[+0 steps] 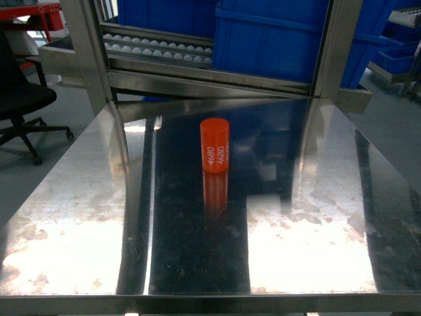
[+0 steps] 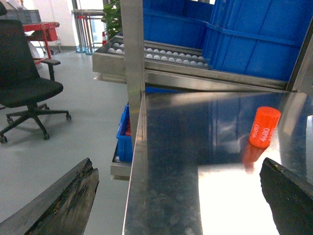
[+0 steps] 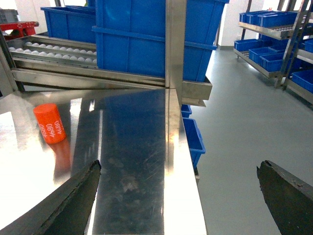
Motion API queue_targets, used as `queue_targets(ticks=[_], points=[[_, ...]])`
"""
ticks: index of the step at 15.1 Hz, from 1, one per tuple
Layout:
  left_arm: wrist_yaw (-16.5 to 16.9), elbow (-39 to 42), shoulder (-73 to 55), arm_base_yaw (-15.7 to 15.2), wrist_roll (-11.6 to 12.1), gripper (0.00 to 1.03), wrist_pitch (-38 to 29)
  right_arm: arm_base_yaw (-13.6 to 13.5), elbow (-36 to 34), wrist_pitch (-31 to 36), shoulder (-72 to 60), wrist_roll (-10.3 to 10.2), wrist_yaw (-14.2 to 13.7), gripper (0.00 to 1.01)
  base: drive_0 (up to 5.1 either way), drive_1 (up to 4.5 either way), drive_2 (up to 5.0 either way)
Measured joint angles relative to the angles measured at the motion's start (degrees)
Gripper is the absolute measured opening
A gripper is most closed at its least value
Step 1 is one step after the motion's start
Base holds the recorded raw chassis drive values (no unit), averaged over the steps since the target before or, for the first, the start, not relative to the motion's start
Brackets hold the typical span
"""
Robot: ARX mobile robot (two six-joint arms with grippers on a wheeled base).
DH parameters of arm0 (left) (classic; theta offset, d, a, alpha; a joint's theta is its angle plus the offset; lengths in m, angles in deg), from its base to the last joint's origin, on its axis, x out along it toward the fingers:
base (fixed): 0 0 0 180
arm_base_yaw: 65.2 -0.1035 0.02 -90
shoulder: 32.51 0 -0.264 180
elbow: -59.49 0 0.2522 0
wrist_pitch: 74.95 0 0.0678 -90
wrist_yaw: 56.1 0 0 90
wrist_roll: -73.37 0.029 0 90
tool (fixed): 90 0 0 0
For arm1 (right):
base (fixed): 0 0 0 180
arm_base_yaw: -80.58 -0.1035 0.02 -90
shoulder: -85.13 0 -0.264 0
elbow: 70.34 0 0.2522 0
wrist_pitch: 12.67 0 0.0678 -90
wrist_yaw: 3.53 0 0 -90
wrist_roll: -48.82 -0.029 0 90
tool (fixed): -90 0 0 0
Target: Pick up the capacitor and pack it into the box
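Capacitor (image 1: pixel 215 145): a smooth orange cylinder with flat ends and white "4680" lettering printed repeatedly down its side. It stands upright on the steel table (image 1: pixel 79 230), near the middle and somewhat toward the far edge, with its own reflection stretching toward the near edge. Nothing touches it, and bare metal surrounds it on every side.

That tabletop is polished sheet steel, mirror-bright in patches and scuffed and cloudy elsewhere, with a folded front lip. Beyond the capacitor, two upright steel posts (image 1: pixel 89 52) rise at the far corners, joined by a low rail. Behind the rail runs a roller track (image 1: pixel 158 47) of small white wheels, and large blue plastic bins (image 1: pixel 276 39) with ribbed rims sit on it.

Left of the capacitor, off the table, a black office chair (image 2: pixel 24 83) stands on grey floor. Right of it, more blue bins line distant shelves (image 3: pixel 274 29).

Both wrist views show worn black fingers (image 2: pixel 58 205) spread wide apart with nothing between them: the left gripper (image 2: pixel 181 200) and right gripper (image 3: pixel 181 200) gape unloaded, each well short of the capacitor.
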Motion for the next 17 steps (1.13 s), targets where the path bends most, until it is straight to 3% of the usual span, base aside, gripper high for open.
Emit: queue_targets(ticks=[4, 5, 6, 7, 9, 10, 12, 14, 17], points=[[-0.31, -0.02, -0.04, 0.07, -0.02, 0.98, 0.35, 0.0, 0.0, 0.02, 0.0, 0.0, -0.02, 0.98, 0.0, 0.0, 0.0], [-6.25, -0.74, -3.78, 3.56, -1.55, 0.98, 1.44, 0.0, 0.0, 0.02, 0.0, 0.0, -0.04, 0.98, 0.0, 0.0, 0.0], [-9.55, -1.25, -11.82, 7.48, -2.62, 0.98, -4.7, 0.0, 0.0, 0.04, 0.0, 0.0, 0.02, 0.98, 0.0, 0.0, 0.0], [-10.56, -1.31, -19.58, 10.4, -2.73, 0.98, -12.57, 0.0, 0.0, 0.02, 0.0, 0.0, 0.0, 0.98, 0.0, 0.0, 0.0], [-9.84, -4.17, -39.34, 13.73, -3.1, 0.98, -30.73, 0.0, 0.0, 0.04, 0.0, 0.0, 0.0, 0.98, 0.0, 0.0, 0.0], [-9.86, -7.37, -51.84, 17.16, -3.06, 0.98, -41.42, 0.0, 0.0, 0.02, 0.0, 0.0, 0.0, 0.98, 0.0, 0.0, 0.0], [-10.32, -13.94, -72.81, 22.36, -3.02, 0.98, -54.82, 0.0, 0.0, 0.04, 0.0, 0.0, 0.0, 0.98, 0.0, 0.0, 0.0], [-10.23, -22.08, -87.89, 23.89, -3.08, 0.98, -59.34, 0.0, 0.0, 0.02, 0.0, 0.0, -0.02, 0.98, 0.0, 0.0, 0.0], [-8.33, -34.01, -102.99, 24.26, -3.89, 0.98, -57.37, 0.0, 0.0, 0.04, 0.0, 0.0, 0.0, 0.98, 0.0, 0.0, 0.0]])
